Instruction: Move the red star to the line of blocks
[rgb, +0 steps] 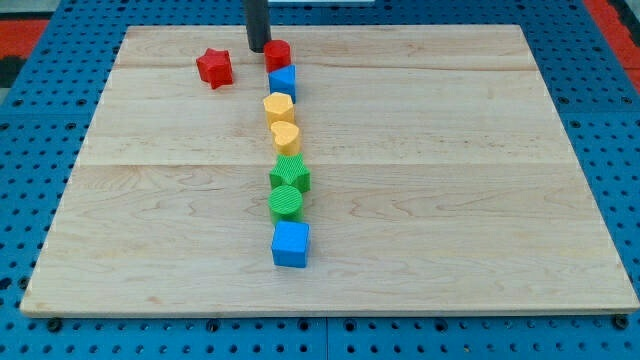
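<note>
The rod comes straight down from the view's top edge, upright and dark, and my tip (258, 49) rests on the board (480, 200) near its top edge, a little left of centre. There are no jaws here to open or clench: the rod ends plain and holds nothing. My tip stands just beside the left face of the red cylinder (278, 54), so close that contact cannot be told apart from a narrow gap. The red star (215, 67) lies to the left of my tip and slightly lower in the view, apart from it and apart from the line. The line runs from the red cylinder down toward the board's bottom edge: a blue block (283, 81) touching the cylinder, then a yellow block (279, 106), a yellow heart (286, 136), a green star (290, 176), a green cylinder (286, 202), and last a blue cube (291, 244), right up against the green cylinder. Around the board lies a blue pegboard (40, 120).
</note>
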